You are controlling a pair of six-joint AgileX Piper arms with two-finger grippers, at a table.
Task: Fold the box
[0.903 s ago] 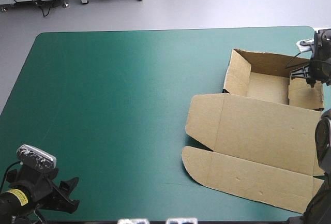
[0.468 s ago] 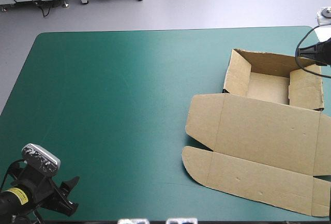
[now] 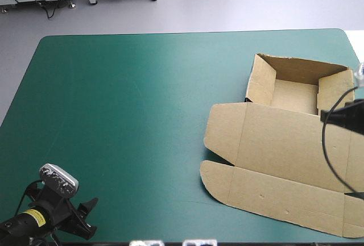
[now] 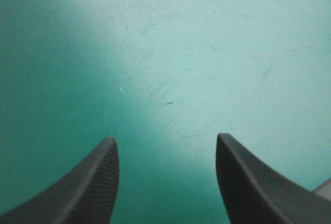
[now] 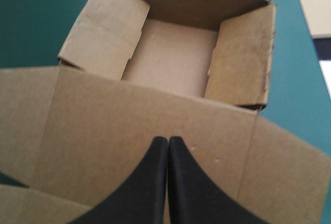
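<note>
Since the earlier pictures the right gripper (image 3: 331,115) has left the far right corner of the tray (image 3: 293,95), where it stood against the right-hand wall (image 3: 333,90). It moved up and toward the near edge and now hangs over the right end of the lid (image 3: 284,144). Its black fingers meet in one closed point with nothing between them, as the right wrist view confirms (image 5: 168,141). The box (image 3: 273,161) has not shifted. It lies on the right part of the teal-green cover (image 3: 131,115), the tray toward the far edge with its walls raised and the lid flat toward the near edge. The right-hand wall stands without support. The wall work on that side therefore appears finished, and the lid or its rounded flap (image 3: 250,189) is judged to be next. The left gripper (image 3: 90,221) has edged slightly inward along the near edge at the near-left corner, well apart from the box. Its fingers are spread wide over bare cover and it holds nothing (image 4: 166,139). Most of the right arm lies outside the high view, and the picture's right edge cuts off the lid's right end. Whether the side walls are tucked and locked cannot be determined. The height of the right fingertips above the board cannot be determined either.
</note>
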